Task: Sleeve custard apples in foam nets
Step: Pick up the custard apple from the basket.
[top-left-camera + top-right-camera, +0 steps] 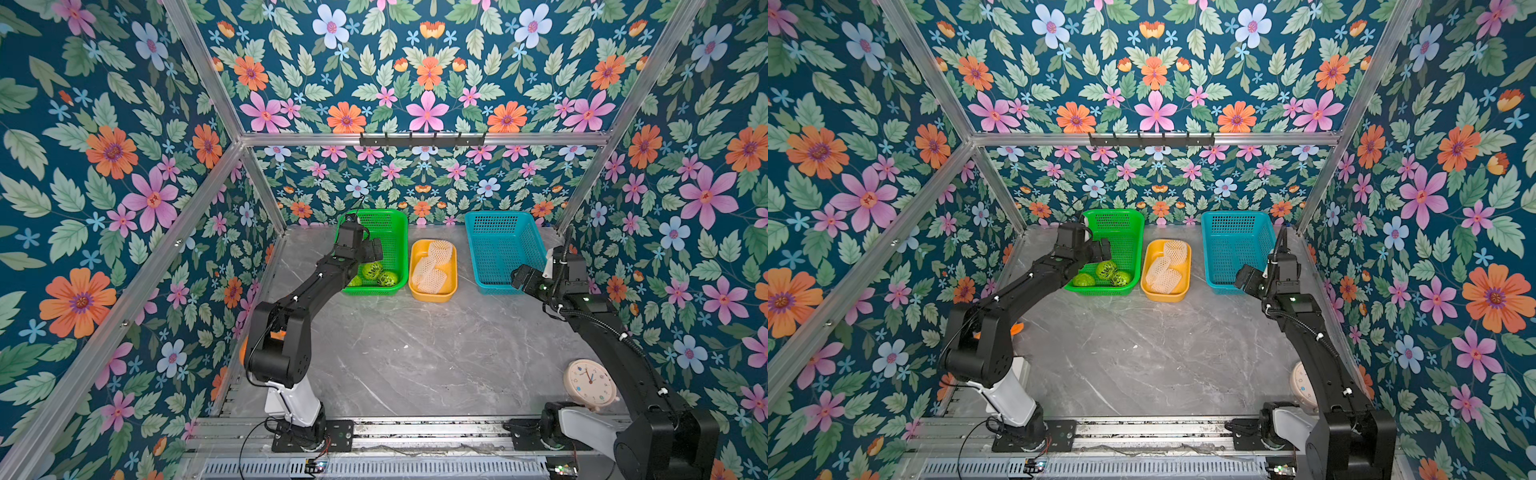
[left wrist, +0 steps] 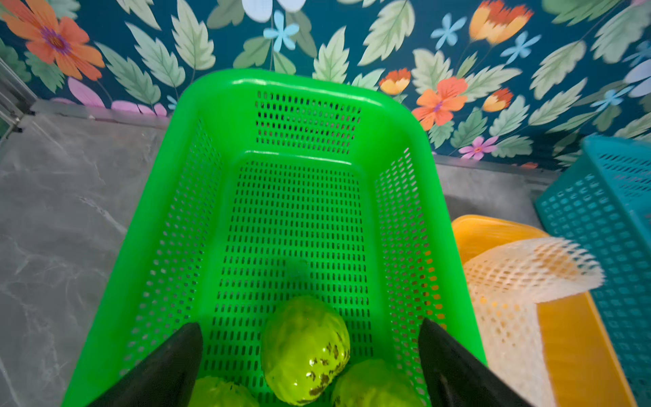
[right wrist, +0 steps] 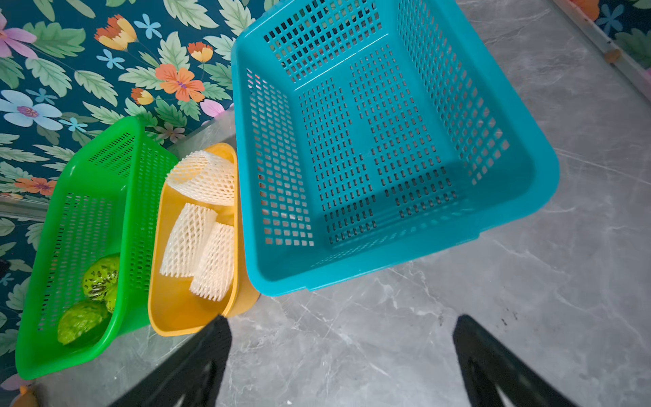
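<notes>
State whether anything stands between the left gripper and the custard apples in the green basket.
Nothing visible does. The left gripper is open over the green basket, whose top is open, and the custard apples lie bare on its floor directly in front of it. Only the basket's walls flank the path.

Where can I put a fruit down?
The table is bare in front of the yellow tray, out to the clock. The blue basket holds nothing. Crowded: foam nets fill the tray; custard apples bunch at the green basket's near end.
</notes>
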You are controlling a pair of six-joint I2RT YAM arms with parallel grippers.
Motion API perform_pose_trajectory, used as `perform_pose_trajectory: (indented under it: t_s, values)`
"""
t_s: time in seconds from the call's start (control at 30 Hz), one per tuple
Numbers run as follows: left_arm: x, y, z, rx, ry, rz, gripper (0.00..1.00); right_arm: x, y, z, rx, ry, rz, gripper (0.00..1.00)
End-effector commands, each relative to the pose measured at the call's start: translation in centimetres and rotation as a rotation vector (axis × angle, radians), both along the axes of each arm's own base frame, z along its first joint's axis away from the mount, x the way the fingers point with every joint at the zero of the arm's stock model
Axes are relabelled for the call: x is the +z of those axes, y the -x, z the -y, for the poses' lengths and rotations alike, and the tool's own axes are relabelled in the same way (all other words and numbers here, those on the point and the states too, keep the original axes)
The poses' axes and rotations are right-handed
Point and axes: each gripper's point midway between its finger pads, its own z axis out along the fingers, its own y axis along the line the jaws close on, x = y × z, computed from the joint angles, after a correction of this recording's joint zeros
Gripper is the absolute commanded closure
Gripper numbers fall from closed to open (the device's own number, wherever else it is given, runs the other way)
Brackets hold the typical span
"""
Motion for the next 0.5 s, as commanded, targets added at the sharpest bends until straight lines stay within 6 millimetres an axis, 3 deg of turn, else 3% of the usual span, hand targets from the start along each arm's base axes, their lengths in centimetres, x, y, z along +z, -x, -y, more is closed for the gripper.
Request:
perform_pose_trajectory:
  t_s: [0.0, 0.17, 0.47]
  values:
    - [-2.7, -0.3, -0.2, 0.034, -0.034, -0.098, 0.0, -0.2, 0.7, -0.1, 0.015, 0.009, -0.019, 0.01]
    - [-5.5, -1.1, 0.4, 0.043, -0.045, -0.168, 0.0, -0.7, 0.8, 0.4, 0.007, 0.043, -0.027, 0.01]
    - [-9.2, 0.2, 0.8, 0.038, -0.051, -0.256, 0.01, -1.5, 0.5, 0.7, -0.001, 0.06, -0.042, 0.01]
